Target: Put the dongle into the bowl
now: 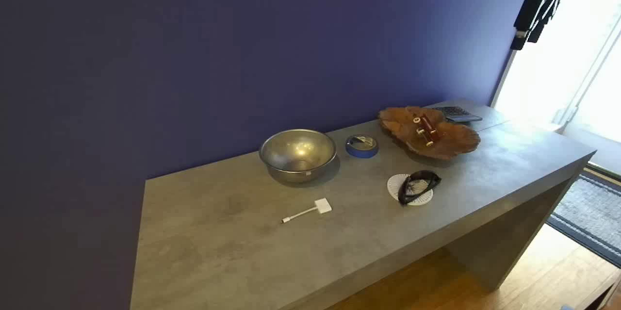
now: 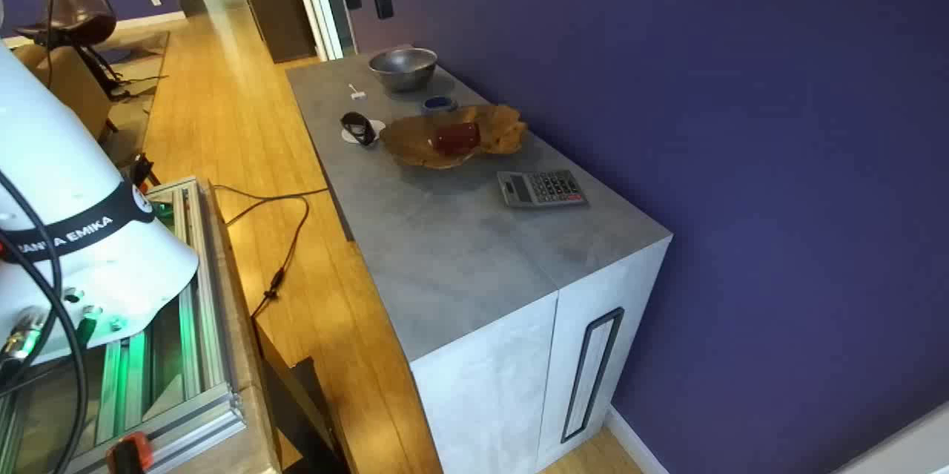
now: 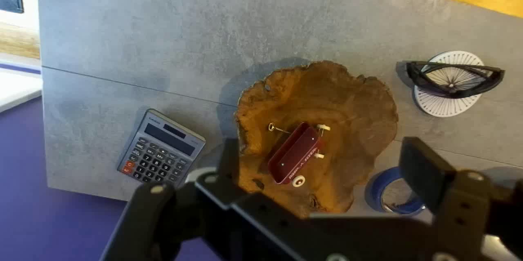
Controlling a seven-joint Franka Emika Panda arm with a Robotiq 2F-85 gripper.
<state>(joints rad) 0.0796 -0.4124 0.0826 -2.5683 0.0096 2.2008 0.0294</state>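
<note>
The dongle [image 1: 323,205] is a small white block with a thin white cable stem, lying flat on the grey counter. It also shows in an exterior view [image 2: 358,95]. The bowl [image 1: 297,152], shiny silver metal, stands upright against the wall side, just behind the dongle; it shows in an exterior view too [image 2: 403,70]. The dongle is out of view in the wrist view. My gripper [image 3: 322,159] is open and empty, its fingers wide apart, high above the wooden tray. It shows in both exterior views [image 1: 526,43] [image 2: 371,7], well away from the dongle.
The brown wooden tray [image 3: 347,101] holds a red toy wagon [image 3: 294,152]. A blue tape ring [image 1: 362,146] sits between bowl and tray. Dark glasses [image 1: 418,187] rest on a white round disc [image 3: 445,108]. A calculator [image 3: 161,146] lies beyond the tray. A purple wall borders the counter.
</note>
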